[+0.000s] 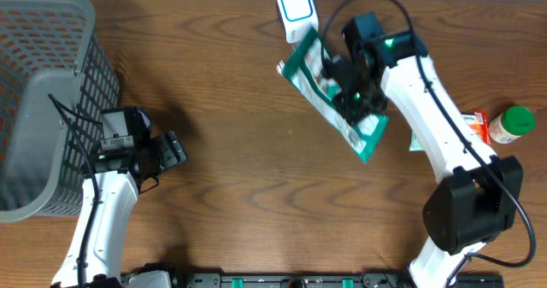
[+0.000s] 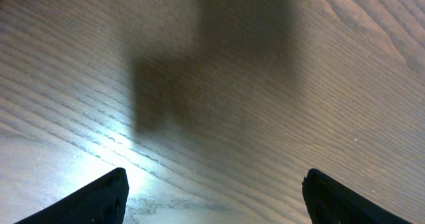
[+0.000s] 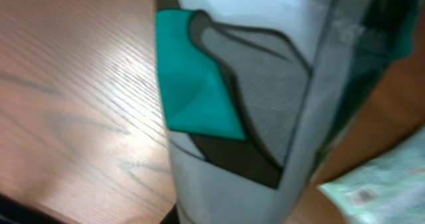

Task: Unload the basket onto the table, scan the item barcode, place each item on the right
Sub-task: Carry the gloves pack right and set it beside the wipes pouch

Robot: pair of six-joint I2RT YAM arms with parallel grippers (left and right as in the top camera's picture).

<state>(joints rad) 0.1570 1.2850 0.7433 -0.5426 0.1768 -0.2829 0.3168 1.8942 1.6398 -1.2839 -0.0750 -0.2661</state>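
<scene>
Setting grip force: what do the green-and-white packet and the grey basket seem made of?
The packet looks like thin, glossy plastic film: it creases and catches the light. The basket looks like matte grey moulded plastic, judging by its uniform lattice walls.

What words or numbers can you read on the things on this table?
No words or numbers here can be read.
Green and white packet: there is print on it, too blurred to read in both views.
Bottle with the green lid: orange label, too small to read.
White scanner: only a blue square outline, no words.
Pale packet: a little label, blurred.
</scene>
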